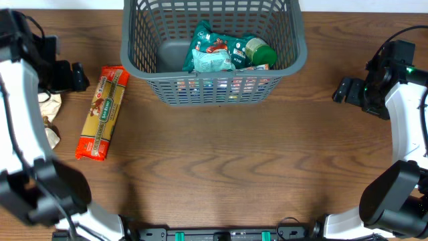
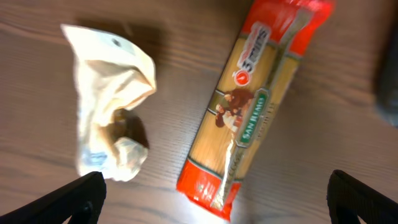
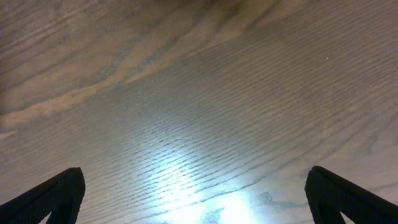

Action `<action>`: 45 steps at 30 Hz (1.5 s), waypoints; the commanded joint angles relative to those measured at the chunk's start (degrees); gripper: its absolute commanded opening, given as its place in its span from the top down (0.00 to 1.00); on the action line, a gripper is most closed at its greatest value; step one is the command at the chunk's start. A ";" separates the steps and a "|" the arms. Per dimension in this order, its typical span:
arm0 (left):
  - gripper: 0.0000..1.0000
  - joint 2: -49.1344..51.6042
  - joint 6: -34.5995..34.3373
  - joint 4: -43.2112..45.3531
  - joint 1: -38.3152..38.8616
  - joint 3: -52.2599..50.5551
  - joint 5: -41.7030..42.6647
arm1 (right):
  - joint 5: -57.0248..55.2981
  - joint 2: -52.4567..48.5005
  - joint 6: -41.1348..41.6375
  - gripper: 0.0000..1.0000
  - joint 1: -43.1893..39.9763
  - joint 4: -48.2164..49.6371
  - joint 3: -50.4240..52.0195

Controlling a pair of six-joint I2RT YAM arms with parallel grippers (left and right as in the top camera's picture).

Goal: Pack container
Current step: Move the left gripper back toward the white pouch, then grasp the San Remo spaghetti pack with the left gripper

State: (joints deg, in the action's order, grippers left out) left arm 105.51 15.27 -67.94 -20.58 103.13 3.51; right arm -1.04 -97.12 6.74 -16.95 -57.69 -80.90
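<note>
The dark grey slotted basket (image 1: 212, 50) stands at the back middle of the table and holds several grocery packets and a green-lidded jar (image 1: 259, 50). A long red and yellow spaghetti packet (image 1: 101, 112) lies on the table left of it, and also shows in the left wrist view (image 2: 255, 106). A crumpled cream bag (image 2: 109, 102) lies to its left, seen at the overhead's left edge (image 1: 50, 107). My left gripper (image 1: 79, 77) is open and empty above them (image 2: 214, 199). My right gripper (image 1: 340, 90) is open and empty over bare table at the right (image 3: 196, 196).
The brown wooden table (image 1: 221, 161) stretches in front of the basket. Both arm bases stand at the front corners.
</note>
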 commanded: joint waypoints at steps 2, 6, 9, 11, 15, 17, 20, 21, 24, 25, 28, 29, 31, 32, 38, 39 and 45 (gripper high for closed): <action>0.01 8.02 1.31 0.07 0.85 -0.72 1.68 | 0.02 -0.07 -0.83 0.01 0.11 0.02 0.13; 0.02 13.55 1.22 0.79 2.91 -0.74 1.64 | 0.02 -0.07 -0.83 0.01 0.11 0.04 0.13; 0.01 16.37 1.73 1.57 4.57 -0.76 1.44 | 0.02 -0.07 -0.83 0.01 0.11 0.07 0.13; 0.01 17.86 1.88 2.14 5.49 -0.76 0.04 | 0.02 -0.07 -0.81 0.01 0.11 0.04 0.13; 0.01 20.00 2.54 3.39 6.32 -0.81 -1.66 | 0.00 -0.07 -0.83 0.01 0.11 0.02 0.13; 0.01 20.76 2.56 4.07 6.23 -0.81 -1.68 | 0.00 -0.07 -0.83 0.01 0.11 0.02 0.13; 0.01 21.68 3.37 4.76 6.14 -0.81 -3.32 | 0.00 -0.07 -0.83 0.01 0.11 0.02 0.13; 0.01 22.05 3.63 4.92 6.14 -0.81 -3.98 | 0.00 -0.07 -0.83 0.01 0.11 0.02 0.13; 0.01 23.04 3.80 5.55 6.14 -0.81 -4.20 | 0.00 -0.07 -0.83 0.01 0.11 0.04 0.13; 0.01 23.32 3.82 5.77 6.16 -0.81 -4.20 | 0.00 -0.07 -0.83 0.01 0.11 0.04 0.13; 0.01 23.74 3.82 6.21 6.19 -0.83 -4.20 | -0.02 -0.07 -0.83 0.01 0.11 0.04 0.13; 0.02 23.89 3.85 6.36 6.19 -0.85 -4.20 | -0.02 -0.07 -0.85 0.01 0.11 0.04 0.13; 0.01 24.15 3.87 6.60 6.19 -0.87 -4.20 | -0.02 -0.07 -0.85 0.01 0.11 0.04 0.13; 0.01 24.28 3.87 6.71 6.19 -0.87 -4.20 | -0.02 -0.07 -0.85 0.01 0.11 0.04 0.13; 0.01 24.59 4.09 7.61 6.21 -1.42 -4.15 | -0.02 -0.07 -1.27 0.01 0.11 0.04 0.13; 0.01 24.59 4.26 7.91 6.21 -1.84 -4.11 | -0.02 -0.07 -1.27 0.01 0.11 0.04 0.13; 0.01 24.59 4.63 10.71 6.21 -5.97 -3.98 | -0.02 -0.07 -1.27 0.01 0.11 -0.09 0.13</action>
State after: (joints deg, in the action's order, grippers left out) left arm 128.81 18.59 -57.60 -14.15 99.31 0.01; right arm -1.06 -97.12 6.28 -16.95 -57.65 -80.90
